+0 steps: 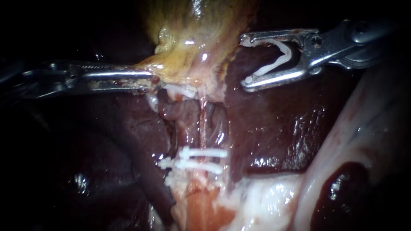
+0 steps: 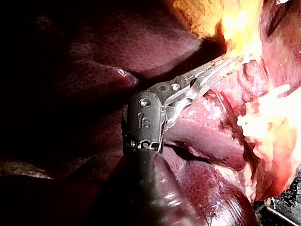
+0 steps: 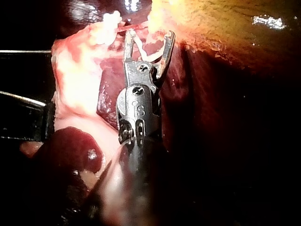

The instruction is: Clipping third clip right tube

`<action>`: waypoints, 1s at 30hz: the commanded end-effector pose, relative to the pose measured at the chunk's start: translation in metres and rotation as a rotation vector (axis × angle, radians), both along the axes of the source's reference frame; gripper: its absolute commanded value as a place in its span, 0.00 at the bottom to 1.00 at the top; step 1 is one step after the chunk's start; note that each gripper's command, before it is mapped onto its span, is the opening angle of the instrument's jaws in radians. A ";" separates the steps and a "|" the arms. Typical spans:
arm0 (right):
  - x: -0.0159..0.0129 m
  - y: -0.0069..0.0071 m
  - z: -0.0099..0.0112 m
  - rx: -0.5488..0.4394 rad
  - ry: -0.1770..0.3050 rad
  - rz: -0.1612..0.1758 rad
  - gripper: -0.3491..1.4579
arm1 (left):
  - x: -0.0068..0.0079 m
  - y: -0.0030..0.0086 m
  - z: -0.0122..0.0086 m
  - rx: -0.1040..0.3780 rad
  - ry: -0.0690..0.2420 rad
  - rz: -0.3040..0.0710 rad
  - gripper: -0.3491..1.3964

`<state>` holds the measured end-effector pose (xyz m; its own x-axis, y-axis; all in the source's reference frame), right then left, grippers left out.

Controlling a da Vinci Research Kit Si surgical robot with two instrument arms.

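Jaws of left tool (image 1: 149, 80) clamped on gallbladder (image 1: 201, 25) edge; those of right tool (image 1: 245, 62) wide apart, holding open white clip (image 1: 274, 66) between them, right of tube (image 1: 204, 125).

Bright centre, dark edges, glare on the wet liver (image 1: 262, 161).

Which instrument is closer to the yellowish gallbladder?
Left. My left instrument grips the lower edge of the gallbladder. My right instrument, carrying a white clip, hangs beside it over the liver, not gripping it.
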<state>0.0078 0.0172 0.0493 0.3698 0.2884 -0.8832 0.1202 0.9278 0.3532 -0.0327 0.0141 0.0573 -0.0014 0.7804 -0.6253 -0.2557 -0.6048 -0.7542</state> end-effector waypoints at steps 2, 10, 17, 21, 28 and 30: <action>0.0000 0.0000 0.0000 0.000 0.000 0.000 0.47 | 0.0010 0.0006 -0.0012 0.007 -0.006 0.005 0.00; 0.0001 0.0000 0.0000 0.000 0.000 0.000 0.47 | 0.0064 0.0032 -0.0064 -0.001 -0.040 -0.052 0.00; 0.0012 -0.0004 -0.0005 0.013 -0.001 0.000 0.47 | 0.0066 0.0029 -0.0067 -0.008 -0.038 -0.056 0.00; 0.0026 -0.0013 -0.0007 0.075 -0.009 0.006 0.47 | 0.0065 0.0028 -0.0066 -0.009 -0.037 -0.057 0.00; 0.0059 -0.0036 0.0004 0.182 -0.030 0.019 0.47 | 0.0064 0.0027 -0.0065 -0.009 -0.037 -0.058 0.00; 0.0065 -0.0043 0.0010 0.206 -0.035 0.020 0.47 | 0.0064 0.0027 -0.0065 -0.010 -0.036 -0.058 0.00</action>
<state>0.0148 0.0125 0.0507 0.3930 0.4818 -0.7832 0.0882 0.8281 0.5536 -0.0264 0.0168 0.0508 0.0667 0.7726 -0.6314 -0.2630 -0.5969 -0.7580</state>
